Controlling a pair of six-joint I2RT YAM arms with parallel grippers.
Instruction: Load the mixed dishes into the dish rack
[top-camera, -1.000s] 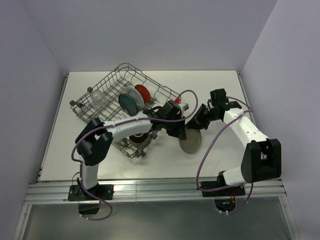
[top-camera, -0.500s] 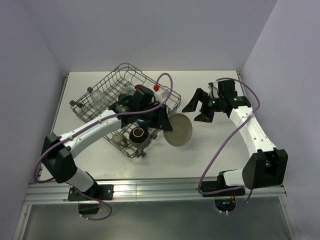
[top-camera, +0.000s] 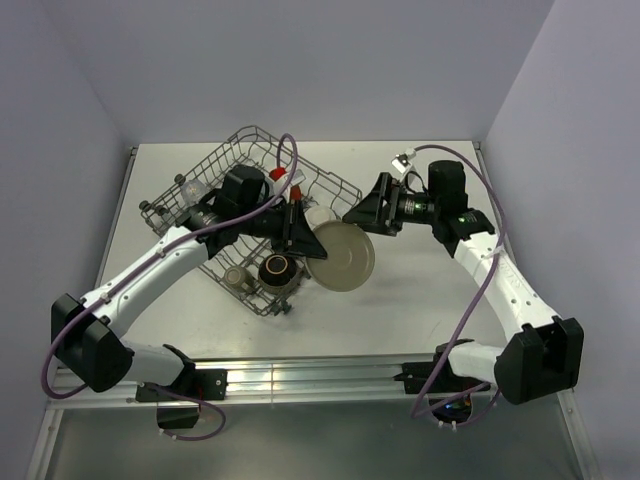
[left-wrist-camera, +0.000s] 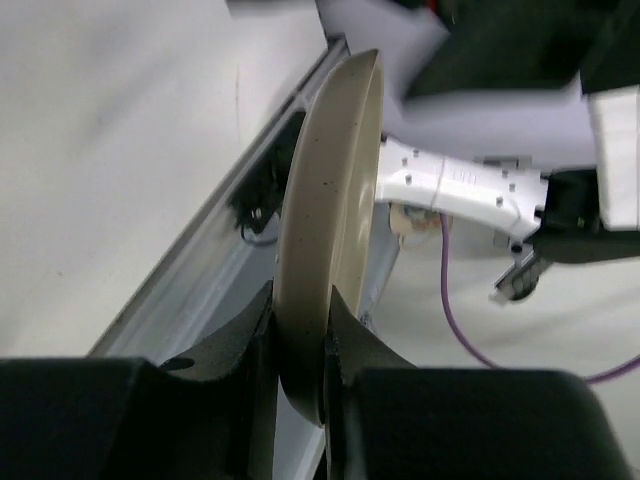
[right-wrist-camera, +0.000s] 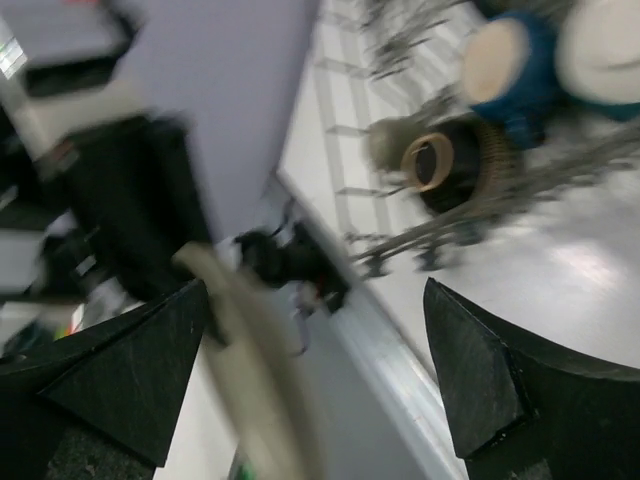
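With the left pincer (left-wrist-camera: 300, 340), clamps narrow on the lower rim of the beige plate (left-wrist-camera: 325, 230), one finger on each face. Holds it edge-up and tilted, clear of the bench (top-camera: 430, 300), just beside the near-right side of the rack (top-camera: 215, 165) and not yet among the tines. Touching the wire or not: cannot tell.

Judging by look: stiff, glazed, speckled, probably smooth enough to slip, fairly light, and liable to chip against metal. Best taken as here, at the rim, with the grip well past the lip and the face kept off the wires. Probably calls for a slow, edge-first drop between two tines.

Further in, within the rack's near corner: a dark bowl (top-camera: 277, 268) with a small cup (top-camera: 236, 277) beside it. Beyond those: a pale cup (top-camera: 320, 215), a red plate (top-camera: 283, 178) mostly hidden behind the left arm, and a glass (top-camera: 195, 192) toward the far left.

Just past the beige plate's far edge: the right pincer (top-camera: 362, 212), spread wide, holding nothing, near the plate but apart from it. In its own blurred wrist view: blue cups (right-wrist-camera: 510, 60), barely made out above the dark bowl.

No brand, label or writing legible anywhere.
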